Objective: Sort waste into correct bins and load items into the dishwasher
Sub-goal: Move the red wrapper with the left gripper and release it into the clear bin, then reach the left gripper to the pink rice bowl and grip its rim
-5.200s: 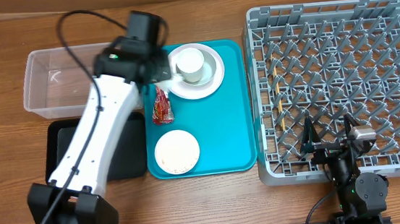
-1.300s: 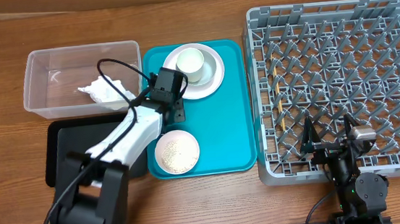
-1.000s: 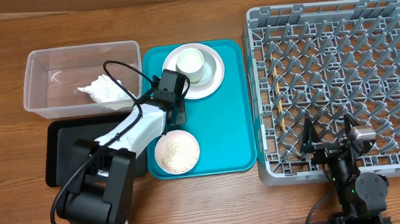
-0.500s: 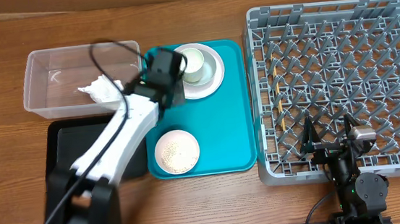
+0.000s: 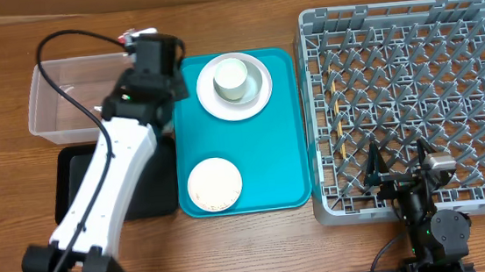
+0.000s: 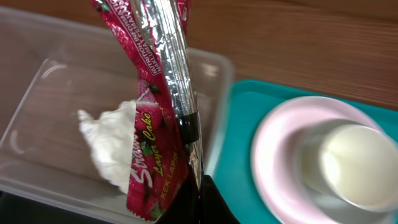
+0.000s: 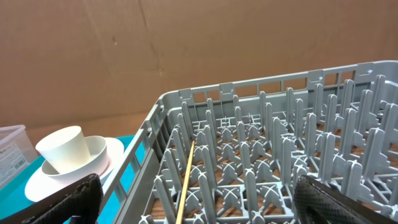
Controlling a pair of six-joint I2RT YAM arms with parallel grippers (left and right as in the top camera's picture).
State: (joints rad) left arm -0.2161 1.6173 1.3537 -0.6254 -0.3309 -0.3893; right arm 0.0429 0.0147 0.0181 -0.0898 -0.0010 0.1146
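Observation:
My left gripper (image 5: 141,37) is shut on the red snack wrapper (image 6: 155,106) and holds it above the far right corner of the clear tub (image 5: 46,109). The crumpled white tissue (image 6: 112,149) lies inside the tub (image 6: 37,93); my arm hides it in the overhead view. The white cup (image 5: 230,78) sits in a pale pink bowl (image 6: 280,143) on a plate (image 5: 257,99) on the teal tray. A bowl holding rice grains (image 5: 215,183) sits at the tray's front. The black tray (image 5: 70,182) lies in front of the tub. My right gripper (image 5: 400,171) is open over the grey dish rack (image 5: 416,103).
The teal serving tray (image 5: 270,151) lies between the bins and the rack. A thin yellow stick (image 7: 186,180) lies among the rack's pegs near its left wall. The rack (image 7: 261,155) fills the right side of the table.
My left gripper picked the red wrapper off the teal tray and carried it up and left to the tub's far right corner. The tissue, absent five seconds ago, now lies in the tub.

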